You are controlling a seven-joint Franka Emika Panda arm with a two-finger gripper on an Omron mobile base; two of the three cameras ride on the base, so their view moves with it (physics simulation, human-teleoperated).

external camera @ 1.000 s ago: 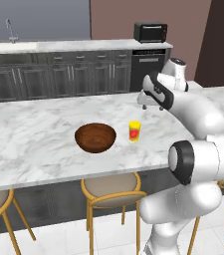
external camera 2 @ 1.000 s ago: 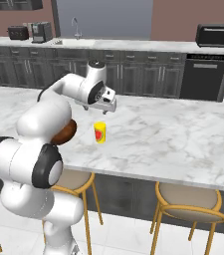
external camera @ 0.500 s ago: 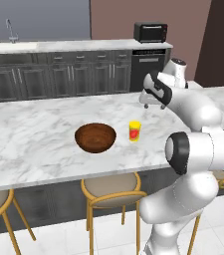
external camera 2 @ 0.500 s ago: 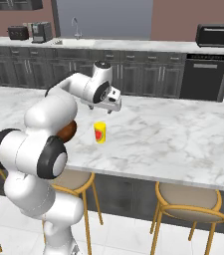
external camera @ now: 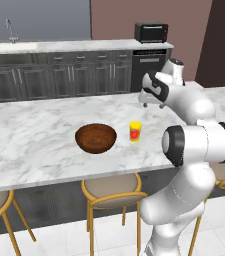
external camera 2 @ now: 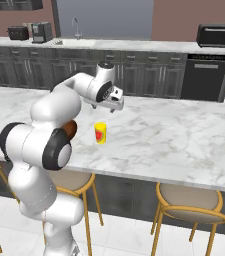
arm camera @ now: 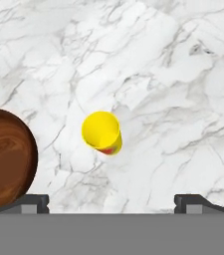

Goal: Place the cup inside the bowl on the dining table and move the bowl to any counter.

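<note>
Below the wide-open pincer (external camera: 152, 104), the cup (external camera: 135, 131) stands beside the bowl (external camera: 96, 137).

Even bright rendered light, faint shadows, slightly soft.

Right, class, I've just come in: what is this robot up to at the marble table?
The white arm holds its pincer open in the air above the dining table, gripping nothing. Below it, the yellow cup stands upright on the marble, beside the wooden bowl but apart from it. The bowl is empty, so the cup has not yet gone in, and the bowl is not yet on the counter behind.
</note>
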